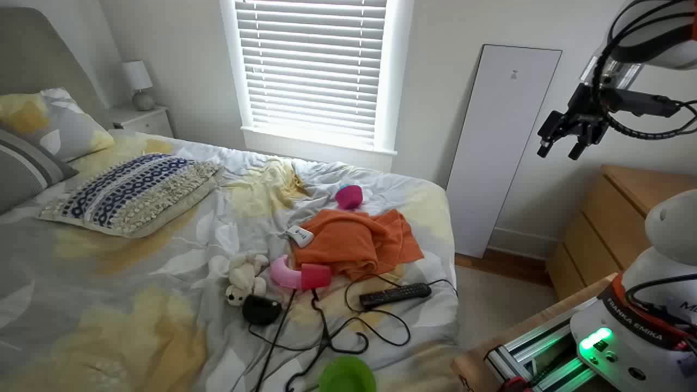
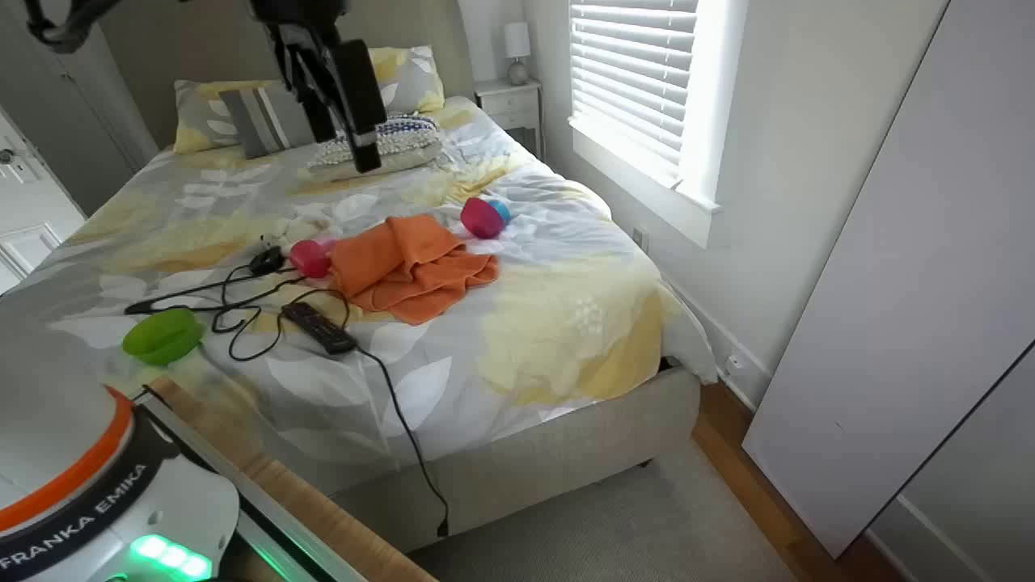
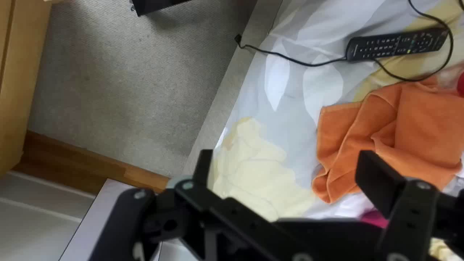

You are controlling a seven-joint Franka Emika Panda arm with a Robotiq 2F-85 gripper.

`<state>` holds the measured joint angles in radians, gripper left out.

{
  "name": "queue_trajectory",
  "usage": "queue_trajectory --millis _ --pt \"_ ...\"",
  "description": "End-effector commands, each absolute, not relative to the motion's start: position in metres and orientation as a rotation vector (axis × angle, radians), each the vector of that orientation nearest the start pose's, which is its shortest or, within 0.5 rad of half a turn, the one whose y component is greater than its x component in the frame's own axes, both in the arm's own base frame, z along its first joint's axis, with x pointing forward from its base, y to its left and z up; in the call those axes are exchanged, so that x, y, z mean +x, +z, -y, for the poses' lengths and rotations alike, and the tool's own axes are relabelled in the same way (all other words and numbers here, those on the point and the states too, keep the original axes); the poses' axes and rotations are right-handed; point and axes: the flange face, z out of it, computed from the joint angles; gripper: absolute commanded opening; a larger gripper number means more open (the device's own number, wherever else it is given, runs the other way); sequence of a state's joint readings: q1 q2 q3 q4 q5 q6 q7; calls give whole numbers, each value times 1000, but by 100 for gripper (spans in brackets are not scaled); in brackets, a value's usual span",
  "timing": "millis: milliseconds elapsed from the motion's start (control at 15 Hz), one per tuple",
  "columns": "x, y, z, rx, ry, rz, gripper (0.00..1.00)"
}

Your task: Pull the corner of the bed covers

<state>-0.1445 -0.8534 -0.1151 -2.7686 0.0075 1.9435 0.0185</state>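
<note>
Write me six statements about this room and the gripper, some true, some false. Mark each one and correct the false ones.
1. The gripper is open and holds nothing. True.
2. The remote lies on the bed covers. True.
3. The gripper is touching the bed covers. False: the gripper hangs in the air, apart from the bed covers.
4. The cloth near the remote is green. False: the cloth is orange.
5. The lamp stands on the nightstand. True.
6. The stuffed toy sits on top of the blue-patterned pillow. False: the stuffed toy lies on the bed covers, apart from that pillow.
</note>
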Motion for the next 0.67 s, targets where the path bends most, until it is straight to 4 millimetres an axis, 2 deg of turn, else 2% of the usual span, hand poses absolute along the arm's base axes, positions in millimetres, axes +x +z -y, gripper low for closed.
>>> queue_trajectory --millis 0,200,533,600 --pt "285 438 73 -3027 -24 -368 100" --pt "283 426 71 -3025 18 -367 100" --pt "283 426 71 -3025 19 -367 100" --pt "290 426 70 -3023 8 -371 100"
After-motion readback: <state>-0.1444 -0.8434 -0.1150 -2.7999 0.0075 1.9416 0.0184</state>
